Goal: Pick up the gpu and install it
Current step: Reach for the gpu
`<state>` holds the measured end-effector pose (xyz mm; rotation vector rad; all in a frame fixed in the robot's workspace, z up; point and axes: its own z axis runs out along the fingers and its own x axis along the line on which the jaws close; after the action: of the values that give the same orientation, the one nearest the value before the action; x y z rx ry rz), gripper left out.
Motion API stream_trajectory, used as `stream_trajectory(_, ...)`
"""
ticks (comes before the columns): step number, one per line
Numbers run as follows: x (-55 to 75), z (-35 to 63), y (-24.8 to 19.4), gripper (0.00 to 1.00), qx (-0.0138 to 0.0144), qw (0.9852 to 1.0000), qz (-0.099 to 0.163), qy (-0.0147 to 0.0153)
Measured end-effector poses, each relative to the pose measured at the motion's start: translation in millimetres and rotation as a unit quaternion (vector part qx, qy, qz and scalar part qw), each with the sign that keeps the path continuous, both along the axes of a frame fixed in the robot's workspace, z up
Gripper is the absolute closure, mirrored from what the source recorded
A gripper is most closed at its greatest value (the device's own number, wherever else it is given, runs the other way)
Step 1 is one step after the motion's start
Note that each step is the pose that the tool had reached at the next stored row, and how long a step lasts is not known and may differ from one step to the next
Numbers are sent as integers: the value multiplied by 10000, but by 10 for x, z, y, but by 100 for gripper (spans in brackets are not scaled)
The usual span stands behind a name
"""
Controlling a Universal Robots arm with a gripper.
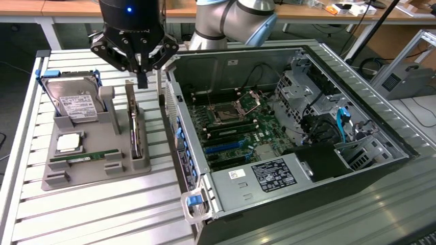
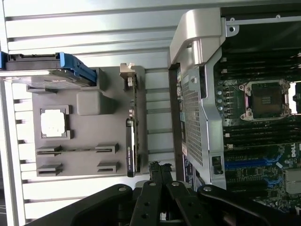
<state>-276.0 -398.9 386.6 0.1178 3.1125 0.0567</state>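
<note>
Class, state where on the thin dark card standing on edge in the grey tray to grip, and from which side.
Probably by the exposed top edge of the thin dark circuit card, from above, jaws across its flat faces; the grey tray holds its bottom.

Little wording can be read. The white label [image 1: 77, 106] on the hard drive [image 1: 65, 87], near the jaws, and the black label [image 1: 274, 175] in the computer case [image 1: 204, 69] carry illegible print.

Silver arm [image 1: 212, 23] with pale-blue joint cap; black bolted-linkage jaws, perhaps a blue indicator light.
</note>
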Motion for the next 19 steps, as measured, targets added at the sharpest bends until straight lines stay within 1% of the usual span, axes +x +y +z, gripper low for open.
stream_trajectory(16, -120, -19, 0, 89, -20, 10000, 0, -1)
stream_trajectory(19, -151, -24, 0, 89, -28, 10000, 0, 0)
